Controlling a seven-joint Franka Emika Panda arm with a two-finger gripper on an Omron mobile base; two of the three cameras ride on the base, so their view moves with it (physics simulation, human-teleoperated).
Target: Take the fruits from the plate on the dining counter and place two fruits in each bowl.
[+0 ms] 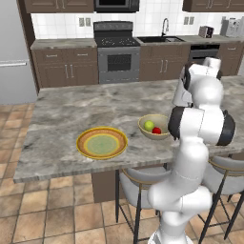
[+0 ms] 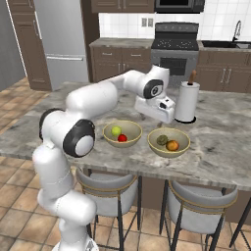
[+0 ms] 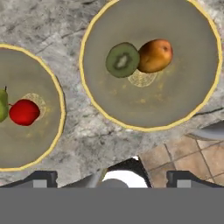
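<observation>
Fruits are all sorted: orange and kiwi share the right bowl, red and green the left bowl, left of it. Plate sits bare. Gripper hovers above the right bowl, fingers spread, empty. Only retreat seems left. No writing readable.

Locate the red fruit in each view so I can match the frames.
Left base view: red fruit right of centre, in the one visible bowl.
Right base view: centre, in the left of two bowls.
Hand view: far left, in the left bowl.
Shared landmark: the yellow-green fruit touching it in the same bowl, at and.
</observation>
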